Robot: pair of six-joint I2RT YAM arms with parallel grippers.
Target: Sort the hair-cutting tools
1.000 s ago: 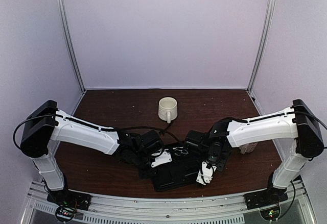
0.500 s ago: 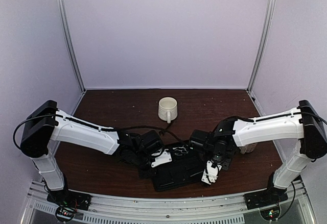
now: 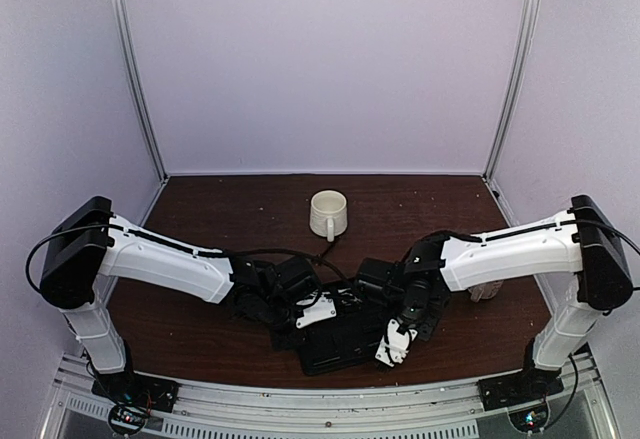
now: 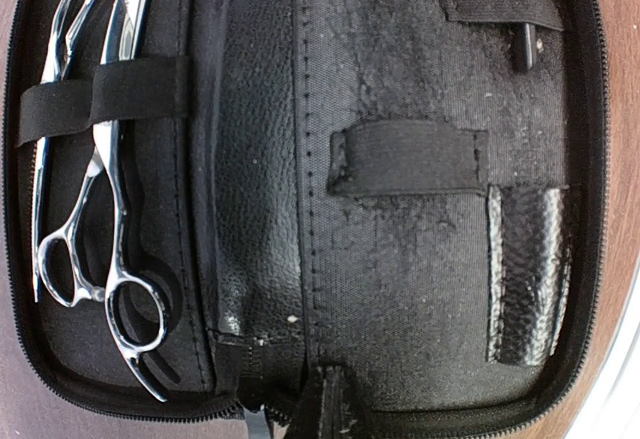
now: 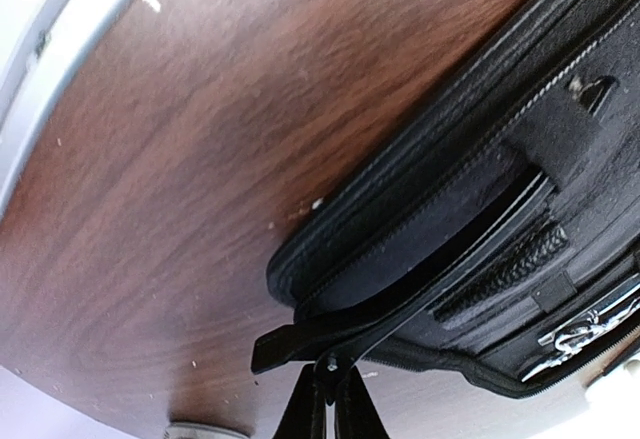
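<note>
The black case (image 4: 400, 289) lies open under my left wrist camera. Two slim silver scissors (image 4: 100, 189) sit under an elastic strap in its left half, one with its rings toward the near end, the other with its blade tip that way. A thin black clip (image 4: 525, 44) shows under a strap at the top right. My left gripper (image 3: 312, 317) hovers over the case and its fingers are hidden. My right gripper (image 5: 325, 409) is shut on a slim black tool and holds it over the edge of the case (image 5: 440, 249). The scissors (image 5: 585, 334) glint inside.
A white mug (image 3: 328, 214) stands behind the case, mid table. A second mug (image 3: 485, 289) is partly hidden behind my right forearm. The table's metal front rail (image 5: 60, 49) runs close to the case. The case (image 3: 345, 344) lies near the front edge.
My right gripper swung a little right, then back left and nearer the front rail. The left arm has not moved.
</note>
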